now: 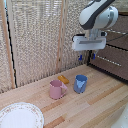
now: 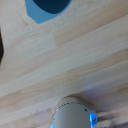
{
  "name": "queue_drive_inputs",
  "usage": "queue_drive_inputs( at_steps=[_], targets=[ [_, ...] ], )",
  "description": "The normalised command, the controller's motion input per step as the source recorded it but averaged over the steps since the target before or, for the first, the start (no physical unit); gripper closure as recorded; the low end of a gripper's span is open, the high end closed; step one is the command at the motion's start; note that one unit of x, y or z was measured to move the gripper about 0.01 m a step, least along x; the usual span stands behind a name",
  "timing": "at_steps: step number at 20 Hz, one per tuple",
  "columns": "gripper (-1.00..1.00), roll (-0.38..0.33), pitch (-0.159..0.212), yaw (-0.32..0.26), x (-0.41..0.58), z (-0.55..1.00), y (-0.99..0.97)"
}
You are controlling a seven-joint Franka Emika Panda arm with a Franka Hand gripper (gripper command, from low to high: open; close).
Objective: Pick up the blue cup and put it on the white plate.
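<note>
Nearest the camera, at the exterior view's left, the white plate (image 1: 20, 116) lies on the counter (image 1: 100, 102). Farther back stand a pink mug (image 1: 56, 89) and the blue cup (image 1: 80, 83), upright. Above hangs the tool (image 1: 85, 57), fingers spread, empty.

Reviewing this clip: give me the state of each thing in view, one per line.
blue cup: upright on the table, untouched
pink mug: upright, beside the blue cup
white plate: flat on the table, nothing on it
yellow object: lying behind the cups
pincer: high above the table, holding nothing; open
</note>
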Motion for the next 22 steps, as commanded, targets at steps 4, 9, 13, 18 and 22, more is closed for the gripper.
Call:
queue_drive_inputs(
  at_steps=[4,9,13,18,22],
  targets=[
    [-1.00,-0.047,-0.034,0.000,-0.178,-0.42,-0.07],
    [-1.00,-0.073,-0.081,0.006,-0.001,-0.46,0.00],
    [-1.00,-0.058,-0.084,0.032,0.124,-0.40,0.00],
    [-1.00,-0.063,-0.054,0.050,0.171,-0.37,0.00],
    [-1.00,-0.097,-0.020,0.049,0.071,-0.38,0.00]
  ],
)
